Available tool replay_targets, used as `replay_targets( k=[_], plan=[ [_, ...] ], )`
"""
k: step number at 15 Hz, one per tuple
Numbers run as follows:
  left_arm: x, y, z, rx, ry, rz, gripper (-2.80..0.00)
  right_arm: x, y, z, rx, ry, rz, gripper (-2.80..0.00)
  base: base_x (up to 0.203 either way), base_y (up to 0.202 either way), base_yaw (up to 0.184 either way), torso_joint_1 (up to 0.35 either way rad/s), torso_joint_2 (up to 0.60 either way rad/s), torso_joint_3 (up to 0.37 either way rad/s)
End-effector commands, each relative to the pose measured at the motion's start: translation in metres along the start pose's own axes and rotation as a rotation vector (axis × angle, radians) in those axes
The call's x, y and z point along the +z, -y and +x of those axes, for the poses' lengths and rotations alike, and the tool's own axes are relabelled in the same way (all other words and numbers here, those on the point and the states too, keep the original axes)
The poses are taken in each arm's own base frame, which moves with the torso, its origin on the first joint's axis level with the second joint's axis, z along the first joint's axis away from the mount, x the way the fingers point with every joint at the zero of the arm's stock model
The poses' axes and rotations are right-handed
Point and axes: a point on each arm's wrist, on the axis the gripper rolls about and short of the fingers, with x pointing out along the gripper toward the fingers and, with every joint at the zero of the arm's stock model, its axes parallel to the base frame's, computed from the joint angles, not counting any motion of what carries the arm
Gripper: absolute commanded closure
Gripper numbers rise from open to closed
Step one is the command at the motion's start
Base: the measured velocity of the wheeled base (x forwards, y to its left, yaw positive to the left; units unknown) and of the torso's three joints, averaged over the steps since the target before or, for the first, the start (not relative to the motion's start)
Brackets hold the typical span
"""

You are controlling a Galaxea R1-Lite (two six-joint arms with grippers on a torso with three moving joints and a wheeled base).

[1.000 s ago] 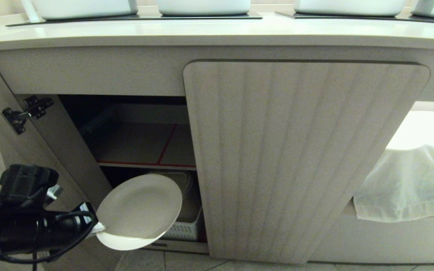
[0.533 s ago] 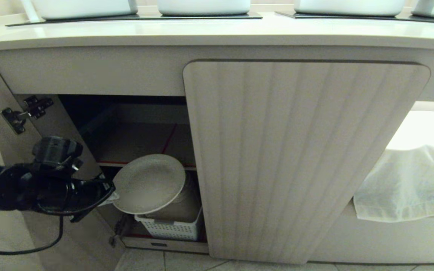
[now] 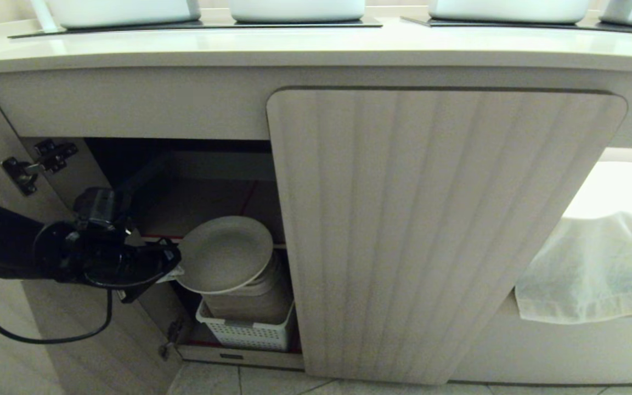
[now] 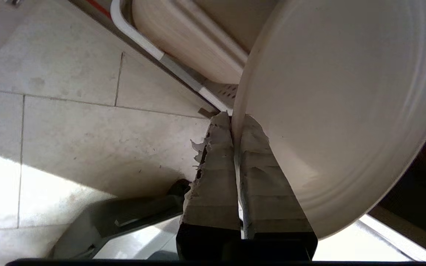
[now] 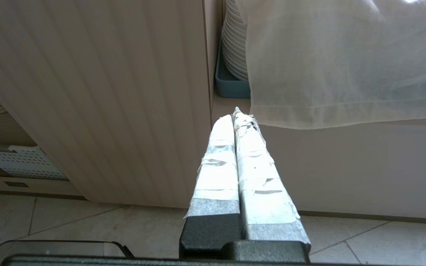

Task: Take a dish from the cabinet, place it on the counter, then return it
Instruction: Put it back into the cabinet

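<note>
Now left hand [image 3: 176,270] clamped on dish [image 3: 224,253] rim; dish juts rightward into cabinet [image 3: 212,164].

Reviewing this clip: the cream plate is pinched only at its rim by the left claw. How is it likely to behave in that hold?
The dish looks rigid, so it probably won't flex. Its smooth surface may slip between the left claw's taped fingers, which clamp only the rim. Hanging out sideways over the white basket, it likely levers on that small grip, and looks breakable if dropped.
</note>
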Motion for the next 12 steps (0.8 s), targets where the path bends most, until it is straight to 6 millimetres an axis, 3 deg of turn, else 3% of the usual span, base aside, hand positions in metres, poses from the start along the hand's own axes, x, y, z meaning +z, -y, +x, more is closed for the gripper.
replay_targets(
  k=[1, 12],
  plan=[
    [0.003, 0.001, 0.007, 0.003, -0.004, -0.006, 0.0, 0.0, 0.0, 0.0, 0.0, 0.0, 0.001, 0.0, 0.0, 0.0, 0.0, 0.0, 0.0, 0.0],
    [0.043, 0.021, 0.025, 0.041, 0.05, -0.034, 0.0, 0.0, 0.0, 0.0, 0.0, 0.0, 0.001, 0.0, 0.0, 0.0, 0.0, 0.0, 0.0, 0.0]
  ],
)
